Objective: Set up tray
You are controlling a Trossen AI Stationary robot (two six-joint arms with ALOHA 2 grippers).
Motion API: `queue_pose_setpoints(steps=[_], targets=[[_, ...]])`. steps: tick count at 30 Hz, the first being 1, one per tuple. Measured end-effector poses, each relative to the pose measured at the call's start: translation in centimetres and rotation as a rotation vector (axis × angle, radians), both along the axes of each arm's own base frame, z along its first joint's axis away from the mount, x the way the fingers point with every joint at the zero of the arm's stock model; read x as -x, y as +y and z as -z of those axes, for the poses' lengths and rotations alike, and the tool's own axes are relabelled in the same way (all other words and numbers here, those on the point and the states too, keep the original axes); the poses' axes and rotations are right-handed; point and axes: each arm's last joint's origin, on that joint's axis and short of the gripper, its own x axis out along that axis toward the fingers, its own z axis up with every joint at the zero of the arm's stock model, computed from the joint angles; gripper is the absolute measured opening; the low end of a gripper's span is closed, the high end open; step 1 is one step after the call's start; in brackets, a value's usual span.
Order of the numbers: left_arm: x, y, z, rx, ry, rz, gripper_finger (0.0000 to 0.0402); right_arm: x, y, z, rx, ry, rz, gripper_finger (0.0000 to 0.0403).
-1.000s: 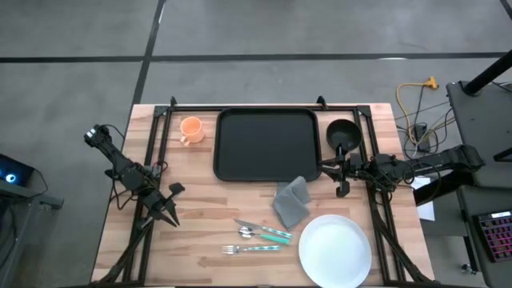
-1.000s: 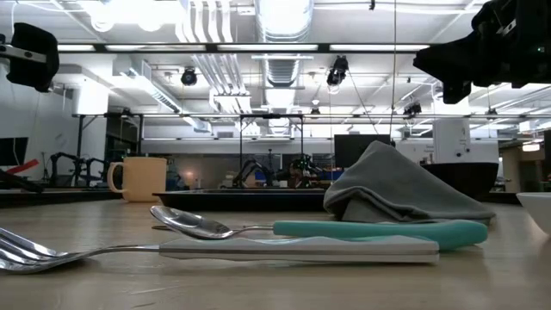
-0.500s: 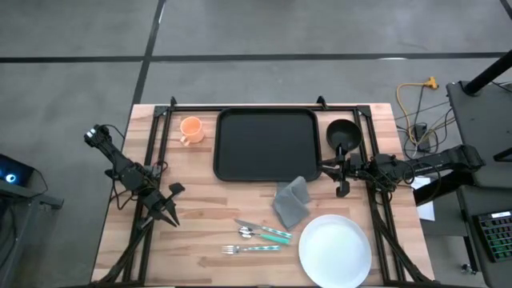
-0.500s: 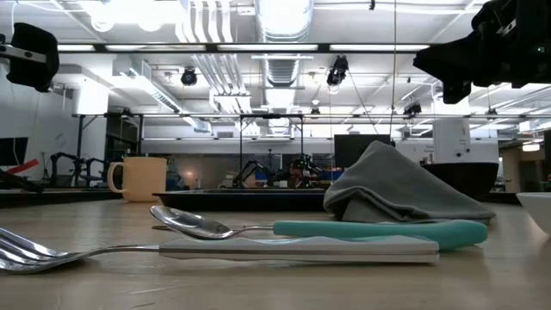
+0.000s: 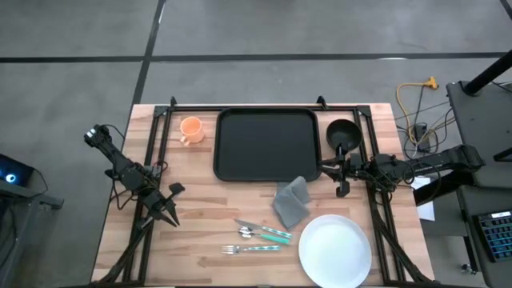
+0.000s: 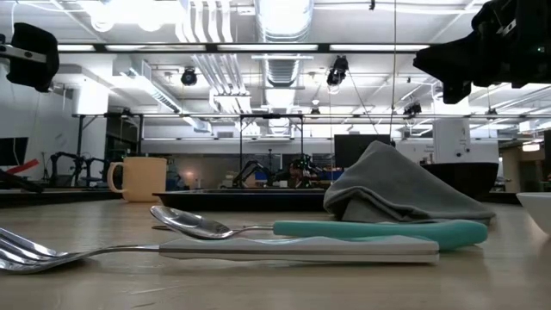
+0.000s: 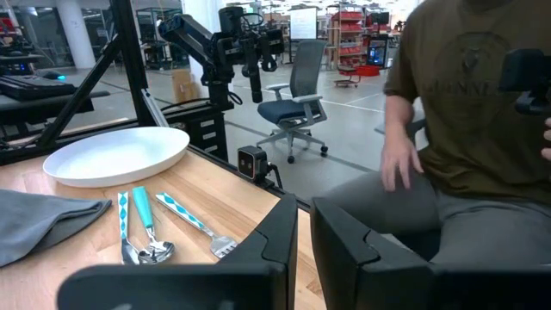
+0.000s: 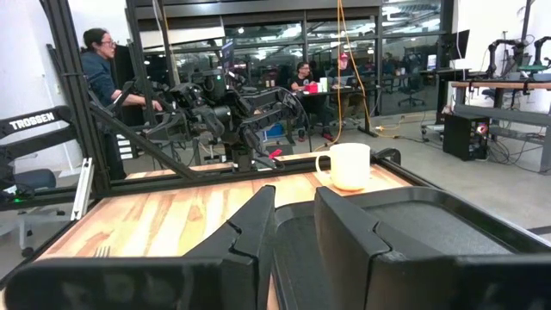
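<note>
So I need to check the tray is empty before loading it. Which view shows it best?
The high view: the whole tray shows from above, bare inside its rim. The low view sees it only edge-on, behind the spoon. The right wrist view catches part of it, behind the gripper. The left wrist view misses it.

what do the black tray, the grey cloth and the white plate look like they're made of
The flat black rectangular tray looks like matte plastic: dull, even surface, moulded rounded corners. The grey folded cloth is soft fabric, creased and peaked. The round white plate is smooth and slightly glossy, ceramic or melamine; cannot tell which.
</note>
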Motion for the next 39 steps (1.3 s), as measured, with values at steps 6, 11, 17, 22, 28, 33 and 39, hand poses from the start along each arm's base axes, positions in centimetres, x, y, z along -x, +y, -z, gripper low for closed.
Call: queue_pose_setpoints(steps=[6,11,17,22,28,33,39], targets=[[0.0,0.0,0.0,0.000,0.000,0.000,0.0018,0.0,0.0,0.0,0.000,0.000,0.000,0.0068],[0.0,0.0,0.0,0.000,0.000,0.000,0.0018,0.0,0.0,0.0,0.000,0.000,0.000,0.0073],[0.0,0.0,0.0,-0.002,-0.002,-0.001,0.0018,0.0,0.0,0.0,0.000,0.000,0.000,0.0079],[-0.2,0.3,-0.1,-0.056,-0.065,-0.124,0.0018,0.0,0.0,0.0,0.000,0.000,0.000,0.0074],[-0.7,1.1,-0.5,-0.072,-0.109,-0.441,0.0018,0.0,0.0,0.0,0.000,0.000,0.000,0.0068],[-0.8,1.5,-1.6,-0.032,-0.192,-0.599,0.0018,0.0,0.0,0.0,0.000,0.000,0.000,0.0074],[-0.7,1.6,-2.7,-0.004,-0.295,-0.622,0.0018,0.0,0.0,0.0,0.000,0.000,0.000,0.0080]])
